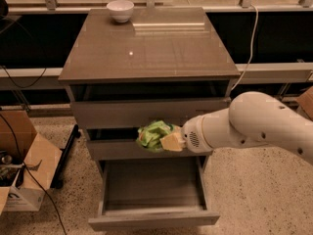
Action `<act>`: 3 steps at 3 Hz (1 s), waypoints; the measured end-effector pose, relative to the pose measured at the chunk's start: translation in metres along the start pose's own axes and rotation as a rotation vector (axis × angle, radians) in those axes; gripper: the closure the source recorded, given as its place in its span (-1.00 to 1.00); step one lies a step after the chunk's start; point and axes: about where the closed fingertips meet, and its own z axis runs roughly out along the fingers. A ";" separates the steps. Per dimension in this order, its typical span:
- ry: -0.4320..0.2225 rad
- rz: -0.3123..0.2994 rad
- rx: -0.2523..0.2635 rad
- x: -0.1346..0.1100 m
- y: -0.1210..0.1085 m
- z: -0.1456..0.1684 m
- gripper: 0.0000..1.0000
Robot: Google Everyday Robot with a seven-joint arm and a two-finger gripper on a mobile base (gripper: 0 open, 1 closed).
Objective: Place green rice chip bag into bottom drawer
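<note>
The green rice chip bag (pixel 152 134) is a crumpled light-green pouch held in the air in front of the middle drawer front. My gripper (pixel 166 141) is shut on the bag, with a tan finger (pixel 171 142) showing at its right side. The white arm reaches in from the right. The bottom drawer (pixel 152 220) is pulled open below the bag, and its grey box interior shows nothing in it. The bag hangs above the drawer's back part.
A white bowl (pixel 120 10) stands at the back left of the grey cabinet top (pixel 146 53). An open cardboard box (pixel 19 165) with cables sits on the floor at the left. Speckled floor lies to the right of the cabinet.
</note>
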 end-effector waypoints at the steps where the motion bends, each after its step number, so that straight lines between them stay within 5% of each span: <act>1: 0.033 0.057 0.005 0.026 -0.052 0.024 1.00; 3: 0.108 0.219 -0.031 0.108 -0.146 0.068 1.00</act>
